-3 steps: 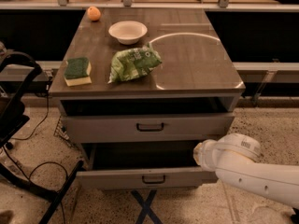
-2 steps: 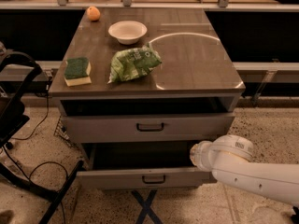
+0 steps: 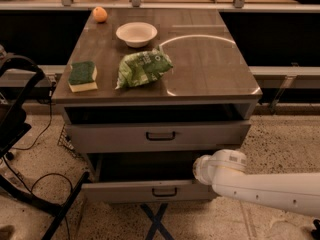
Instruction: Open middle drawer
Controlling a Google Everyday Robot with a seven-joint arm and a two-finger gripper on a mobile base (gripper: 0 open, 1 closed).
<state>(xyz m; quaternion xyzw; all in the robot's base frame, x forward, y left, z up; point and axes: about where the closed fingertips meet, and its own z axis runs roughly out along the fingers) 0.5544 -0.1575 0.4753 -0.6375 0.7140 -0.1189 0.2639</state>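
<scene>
The middle drawer [image 3: 150,190] is the lower of the two grey fronts in view. It has a small black bar handle [image 3: 164,192] and stands pulled out, with a dark opening above its box. The taller uppermost drawer [image 3: 159,136] sits above it, roughly flush with the cabinet. The lowest drawer is out of view. My white arm [image 3: 270,188] comes in from the right. Its gripper end [image 3: 200,170] sits at the right side of the open middle drawer, just above the front and to the right of the handle.
The cabinet top [image 3: 210,69] holds a green sponge [image 3: 83,75], a green bag [image 3: 144,68], a white bowl [image 3: 136,34] and an orange [image 3: 100,14]. A black frame with cables [image 3: 25,134] stands at the left. Blue crossed strips on the floor show below the drawer.
My arm's end has shifted a little to the left along the open drawer. The drawer fronts have not visibly moved.
</scene>
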